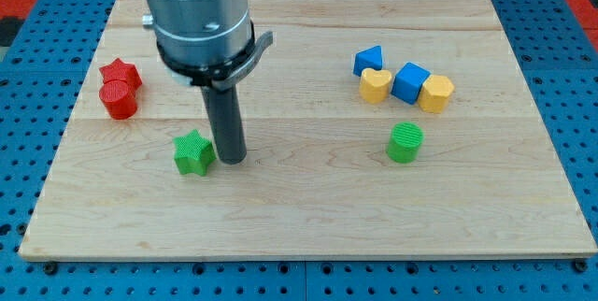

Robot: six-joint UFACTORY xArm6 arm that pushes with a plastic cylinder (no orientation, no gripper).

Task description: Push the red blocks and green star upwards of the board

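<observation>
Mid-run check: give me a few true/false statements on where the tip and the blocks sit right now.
1. My tip sits just to the view's right of the green star. True.
2. The red star and red cylinder lie apart at opposite edges. False: they touch, at the view's left.
3. The green cylinder stands alone below the blue and yellow cluster. True.
4. The green star is already at the view's top edge. False: it lies lower than the red blocks.

Bright, even light; sharp focus.
</observation>
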